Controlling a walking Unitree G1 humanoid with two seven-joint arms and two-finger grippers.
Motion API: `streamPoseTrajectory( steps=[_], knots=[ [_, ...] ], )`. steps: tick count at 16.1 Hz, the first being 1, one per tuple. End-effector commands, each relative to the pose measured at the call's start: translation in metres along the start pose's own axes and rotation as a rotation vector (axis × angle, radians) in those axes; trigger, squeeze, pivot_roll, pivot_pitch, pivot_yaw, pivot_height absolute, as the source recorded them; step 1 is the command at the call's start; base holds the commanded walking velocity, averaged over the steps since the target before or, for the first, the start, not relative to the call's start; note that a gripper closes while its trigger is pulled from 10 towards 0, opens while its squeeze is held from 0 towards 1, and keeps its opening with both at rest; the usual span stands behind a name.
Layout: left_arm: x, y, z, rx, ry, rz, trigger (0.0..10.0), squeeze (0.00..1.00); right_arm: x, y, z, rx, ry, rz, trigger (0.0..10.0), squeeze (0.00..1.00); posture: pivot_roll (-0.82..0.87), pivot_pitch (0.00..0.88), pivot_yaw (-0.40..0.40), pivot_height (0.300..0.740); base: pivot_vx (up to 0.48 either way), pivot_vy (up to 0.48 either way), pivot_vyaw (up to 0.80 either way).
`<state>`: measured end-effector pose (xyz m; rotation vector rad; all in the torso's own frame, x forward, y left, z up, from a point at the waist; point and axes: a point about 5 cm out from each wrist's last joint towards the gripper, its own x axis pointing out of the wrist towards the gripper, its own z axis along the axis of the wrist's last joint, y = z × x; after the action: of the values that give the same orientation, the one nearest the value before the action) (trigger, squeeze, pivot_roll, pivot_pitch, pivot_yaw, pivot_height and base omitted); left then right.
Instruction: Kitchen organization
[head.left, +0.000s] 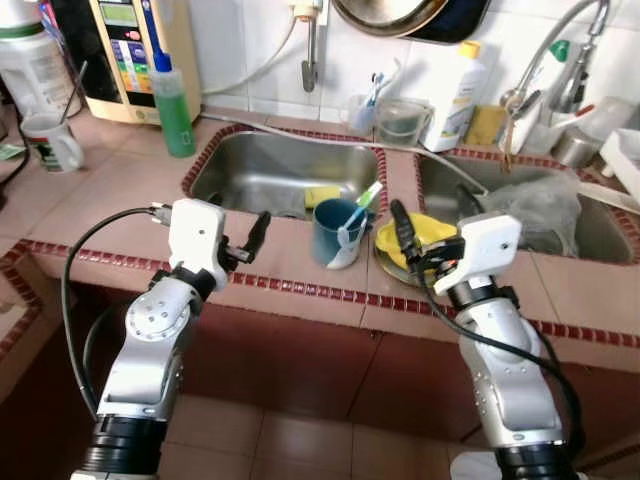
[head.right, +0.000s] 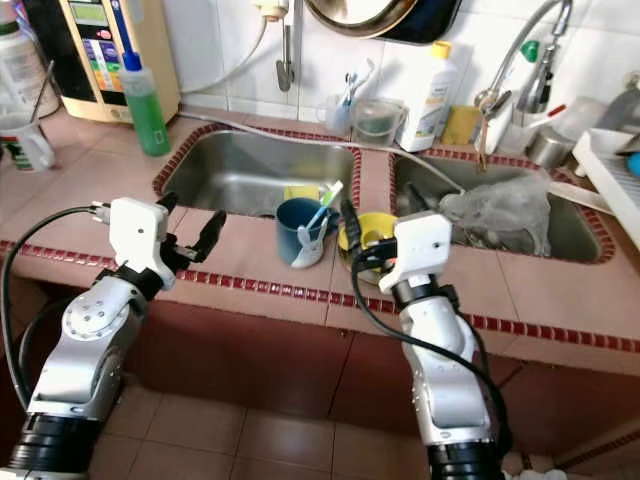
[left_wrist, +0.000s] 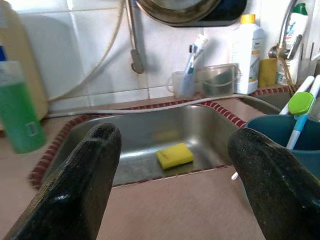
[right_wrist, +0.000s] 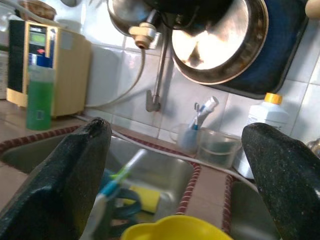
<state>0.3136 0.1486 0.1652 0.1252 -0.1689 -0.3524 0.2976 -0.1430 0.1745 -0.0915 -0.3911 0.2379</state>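
**Q:** Nearest to you, what do the two arms show?

**A:** Your left gripper (head.left: 255, 236) hovers over the front edge of the counter (head.left: 120, 200), its fingers spread wide and holding nothing. Your right gripper (head.left: 402, 235) hangs above the same front edge, further right, over the yellow bowl (head.left: 420, 235); its fingers are also spread wide and empty.

**Q:** Where do you find the things to organise?

**A:** Look between the two grippers. A blue cup (head.left: 338, 230) stands upright on the counter's front strip, just before the left sink (head.left: 270, 170), with toothbrushes (head.left: 358, 208) leaning in it. The yellow bowl sits just beside the cup on its right, near the divider between the two sinks.

**Q:** And inside the basins?

**A:** You see a yellow sponge (left_wrist: 174, 155) lying on the floor of the left sink. The right sink (head.left: 590, 225) holds a crumpled clear plastic bag (head.left: 535, 205).

**Q:** What lines the counter's back edge?

**A:** A green soap bottle (head.left: 172, 105) stands at the left sink's back left corner, and a white mug (head.left: 50, 140) stands near the counter's left edge. A clear cup (head.left: 362, 112) with toothbrushes and a white bottle (head.left: 455, 95) stand behind the divider, against the tiled wall.
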Motion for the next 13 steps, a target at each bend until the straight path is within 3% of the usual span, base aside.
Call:
streamPoseTrajectory(
  steps=[1, 7, 13],
  knots=[
    [0.004, -0.008, 0.006, -0.003, -0.025, -0.023, 10.0, 0.0, -0.001, -0.008, 0.004, -0.013, -0.015, -0.016, 10.0, 0.0, 0.07, 0.0, -0.039, 0.74, 0.337, 0.0, 0.0],
    [0.004, -0.01, 0.01, 0.005, -0.043, -0.018, 10.0, 0.0, -0.002, -0.003, 0.005, 0.042, -0.015, 0.032, 10.0, 0.0, 0.07, 0.0, -0.042, 0.74, 0.0, 0.0, 0.0],
    [0.001, -0.027, 0.009, 0.071, -0.027, -0.123, 10.0, 0.0, -0.001, -0.017, -0.004, 0.074, 0.031, 0.011, 10.0, 0.0, 0.08, 0.0, -0.046, 0.74, 0.0, 0.0, 0.0]
  ],
)
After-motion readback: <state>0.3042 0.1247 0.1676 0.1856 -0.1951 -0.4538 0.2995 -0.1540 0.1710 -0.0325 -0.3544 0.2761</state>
